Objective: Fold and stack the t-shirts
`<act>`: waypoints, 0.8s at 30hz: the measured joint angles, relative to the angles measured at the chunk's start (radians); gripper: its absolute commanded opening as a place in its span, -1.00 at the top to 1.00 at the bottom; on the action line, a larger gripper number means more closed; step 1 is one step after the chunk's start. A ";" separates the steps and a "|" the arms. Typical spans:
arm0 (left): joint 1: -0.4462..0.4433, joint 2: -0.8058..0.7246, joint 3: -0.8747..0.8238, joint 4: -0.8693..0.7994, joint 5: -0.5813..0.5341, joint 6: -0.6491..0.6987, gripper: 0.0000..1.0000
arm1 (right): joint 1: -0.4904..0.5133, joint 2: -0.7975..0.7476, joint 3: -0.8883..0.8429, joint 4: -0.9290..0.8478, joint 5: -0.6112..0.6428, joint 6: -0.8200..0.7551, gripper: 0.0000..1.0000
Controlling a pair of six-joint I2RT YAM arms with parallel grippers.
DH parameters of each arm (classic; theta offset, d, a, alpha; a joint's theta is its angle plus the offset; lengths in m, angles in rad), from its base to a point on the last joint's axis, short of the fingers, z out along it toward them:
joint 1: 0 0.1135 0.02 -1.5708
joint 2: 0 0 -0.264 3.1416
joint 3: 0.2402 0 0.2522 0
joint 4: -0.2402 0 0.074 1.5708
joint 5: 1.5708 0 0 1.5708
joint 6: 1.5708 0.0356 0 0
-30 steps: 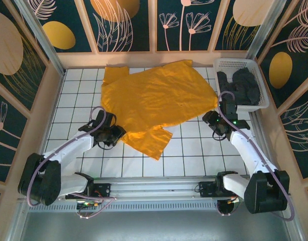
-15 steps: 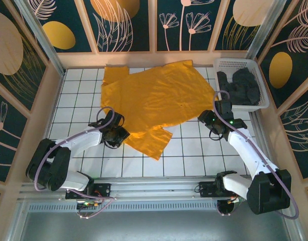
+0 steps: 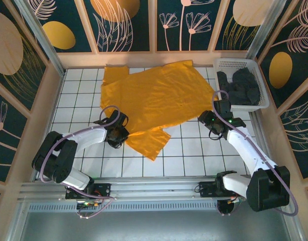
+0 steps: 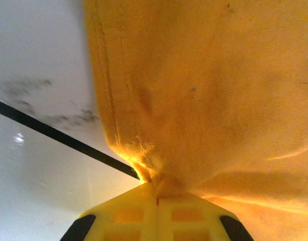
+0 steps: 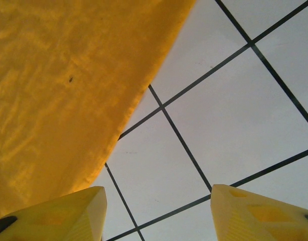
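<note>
Left wrist view is showing the left hand (image 4: 156, 193) clenched on the mustard t-shirt (image 4: 209, 90); its two yellow fingertips are meeting with a bunched tuck of the hemmed edge pinched between them, and the cloth is fanning up and away from that pinch over the white worktop (image 4: 38, 165); in the top external view this grip is sitting at the shirt's near-left edge, just where a lower flap is jutting toward the arms; I judge it a hold chosen so that the edge can be lifted and carried across for a fold.

The right hand (image 5: 156, 201) is hanging released in the right wrist view; its fingers are standing apart with bare gridded worktop between them, and the shirt's right edge is lying just beside the fingertip on the shirt's side, not between the jaws; it is probably lining up for a matching grasp there, so that both edges can be raised together without the cloth dragging askew.

The shirt is lying spread and mostly flat across the far middle of the worktop, not yet folded; the dark t-shirts (image 3: 240, 86) are sitting heaped in the white basket (image 3: 234, 62) at the far right corner, awaiting their turn; by my judgement the folding is only just beginning.
</note>
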 measured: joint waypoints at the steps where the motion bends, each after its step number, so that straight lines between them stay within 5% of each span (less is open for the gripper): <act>1: 0.011 -0.004 0.000 -0.008 -0.011 0.015 1.00 | 0.000 0.000 0.002 0.000 0.005 0.000 -0.14; 6: 0.169 -0.062 -0.042 -0.054 -0.094 0.124 1.00 | 0.000 0.000 0.006 0.000 0.012 0.000 -0.14; 10: 0.249 -0.089 -0.040 -0.109 -0.169 0.235 0.03 | 0.004 0.007 0.006 0.000 0.012 -0.004 -0.14; 14: 0.244 -0.127 -0.014 -0.172 -0.164 0.335 0.04 | 0.013 0.014 0.010 0.000 0.012 -0.027 -0.14; 18: 0.169 -0.206 -0.012 -0.255 -0.113 0.393 0.07 | 0.017 0.015 0.022 0.000 0.012 -0.057 -0.15; 24: -0.117 -0.236 -0.015 -0.328 0.020 0.397 -0.01 | 0.018 0.044 0.043 0.006 0.009 -0.079 -0.15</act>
